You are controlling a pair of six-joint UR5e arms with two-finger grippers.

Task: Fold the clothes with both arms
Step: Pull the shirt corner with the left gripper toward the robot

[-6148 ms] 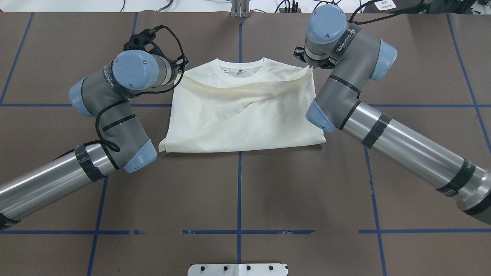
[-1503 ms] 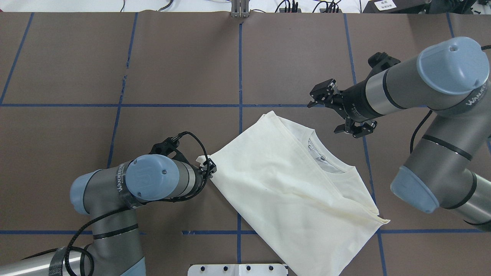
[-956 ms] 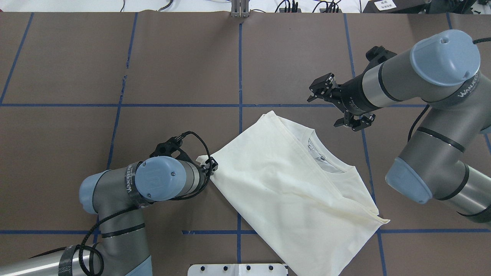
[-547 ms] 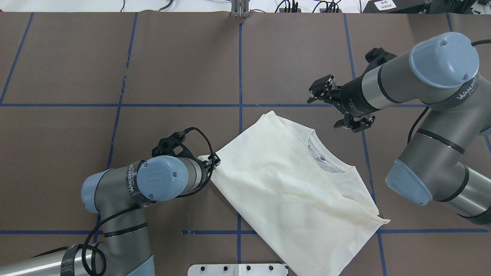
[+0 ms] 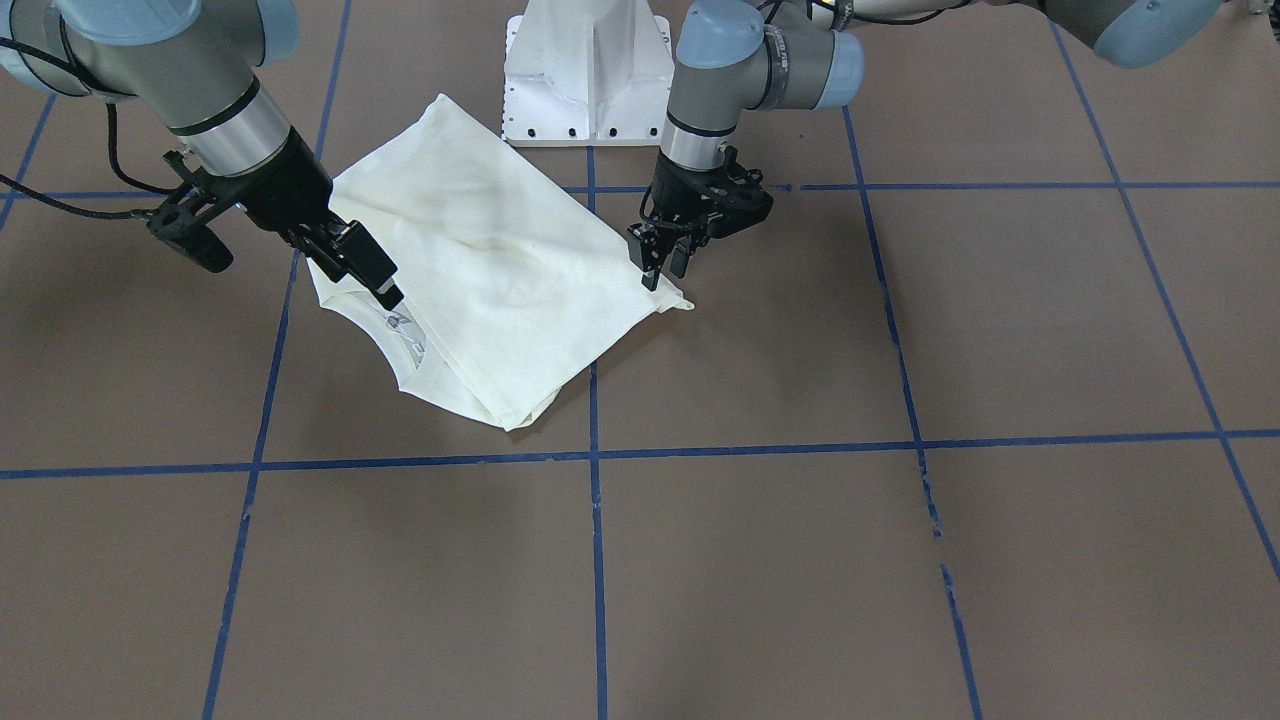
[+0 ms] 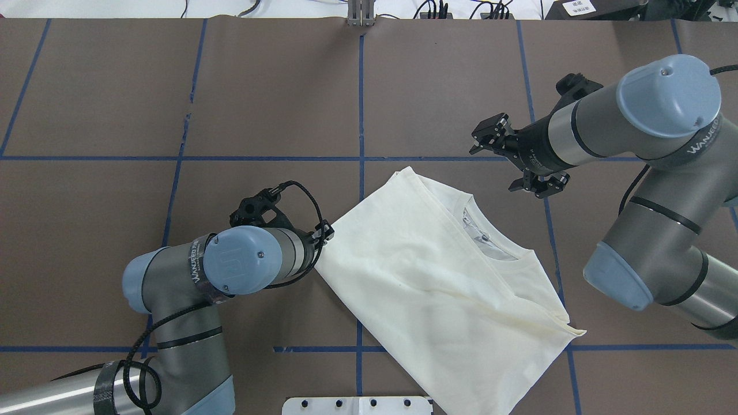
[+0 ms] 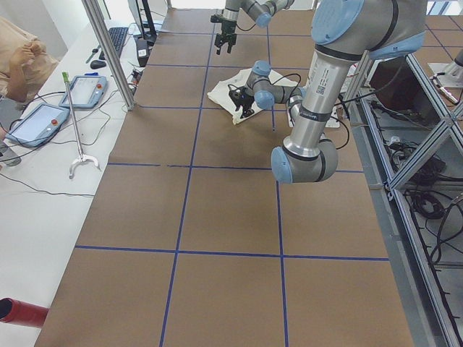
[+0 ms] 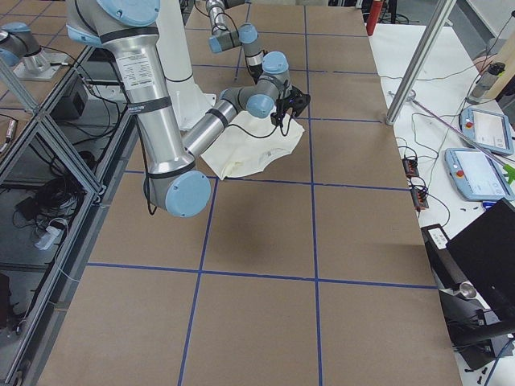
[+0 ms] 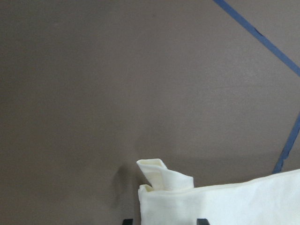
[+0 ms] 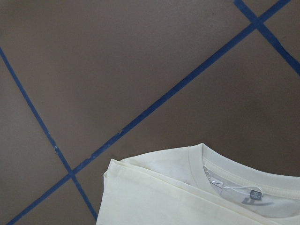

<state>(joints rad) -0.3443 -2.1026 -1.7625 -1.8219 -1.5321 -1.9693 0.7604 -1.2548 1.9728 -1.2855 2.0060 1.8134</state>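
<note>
The cream-white shirt [image 6: 438, 288] lies folded and plain side up, turned diagonally near the table's front edge, with its collar [image 6: 490, 230] toward my right arm. It also shows in the front-facing view [image 5: 500, 260]. My left gripper [image 6: 324, 232] is open and hovers over the shirt's left corner. The left wrist view shows that curled corner [image 9: 159, 173] lying on the table between the fingertips. My right gripper [image 6: 500, 164] is open and empty. It hovers beyond the collar end, clear of the cloth; the collar edge [image 10: 197, 159] shows in its wrist view.
The brown table cover [image 6: 277, 92] carries a grid of blue tape lines. The white pedestal base [image 6: 357, 405] sits at the near edge, next to the shirt's lower corner. Operator tablets [image 7: 43, 119] lie on a side bench beyond the far edge.
Since six seconds ago the shirt has come from the far centre to the near side and turned diagonal. In the last second the left gripper shifted over the corner; the right gripper edged right.
</note>
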